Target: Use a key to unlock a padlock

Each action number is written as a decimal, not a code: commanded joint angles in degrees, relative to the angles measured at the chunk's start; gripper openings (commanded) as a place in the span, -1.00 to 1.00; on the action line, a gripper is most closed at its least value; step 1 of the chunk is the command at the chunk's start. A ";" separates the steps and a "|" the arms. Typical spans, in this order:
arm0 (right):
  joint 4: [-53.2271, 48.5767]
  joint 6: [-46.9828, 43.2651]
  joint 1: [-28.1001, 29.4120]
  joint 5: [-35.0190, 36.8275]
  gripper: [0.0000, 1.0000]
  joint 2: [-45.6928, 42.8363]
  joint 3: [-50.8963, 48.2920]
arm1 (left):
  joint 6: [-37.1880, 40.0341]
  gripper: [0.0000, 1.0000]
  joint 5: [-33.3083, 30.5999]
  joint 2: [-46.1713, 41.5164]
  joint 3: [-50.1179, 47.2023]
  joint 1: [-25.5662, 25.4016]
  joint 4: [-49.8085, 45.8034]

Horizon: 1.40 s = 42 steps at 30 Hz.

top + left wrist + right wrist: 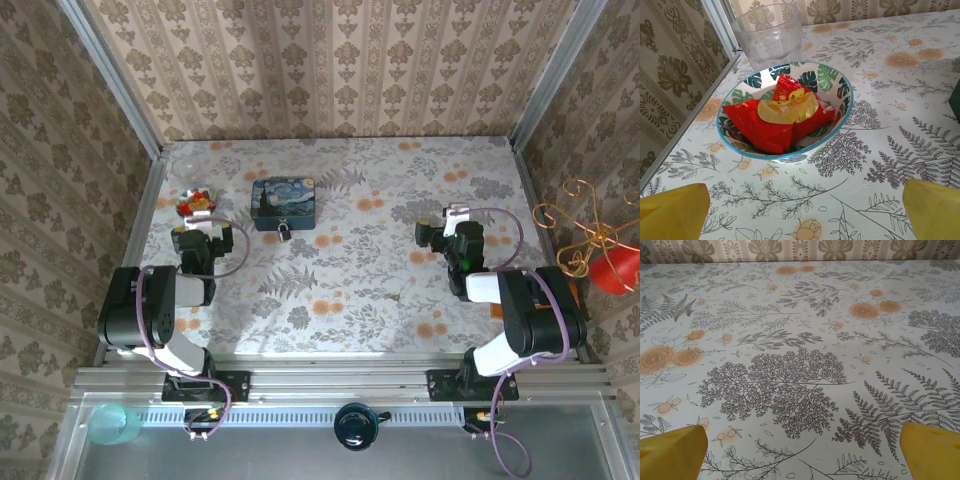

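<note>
From above, the padlock (285, 231) rests against the near side of a blue tin (285, 202), in the far left part of the surface (350, 285). Whether its shackle is shut is too small to tell. The left end effector (198, 224) is by the left edge, next to a bowl (197, 204). The right end effector (448, 222) is toward the right edge, well apart from the lock.

In the left wrist view, its 2 fingers (670, 212) are spread wide and empty, facing the bowl.

In the right wrist view, its fingers (932, 452) are likewise spread and empty above the surface.

The task looks unstarted: taking a key, inserting it and turning it all remain.
</note>
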 commanded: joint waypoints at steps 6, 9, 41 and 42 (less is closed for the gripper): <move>-0.05 0.22 -0.33 0.85 1.00 0.36 0.97 | -0.20 1.00 -0.58 -0.37 0.34 -0.35 0.11; 0.02 0.23 -0.33 0.86 1.00 0.32 0.90 | -0.24 1.00 -0.56 -0.45 0.34 -0.34 0.11; -2.51 -3.05 0.96 -2.97 1.00 -4.14 0.30 | 5.61 1.00 1.96 -4.65 -7.77 -4.24 12.32; -5.08 -3.87 1.41 -3.61 1.00 -5.33 1.04 | 5.52 1.00 1.89 -6.16 -7.60 -4.24 10.78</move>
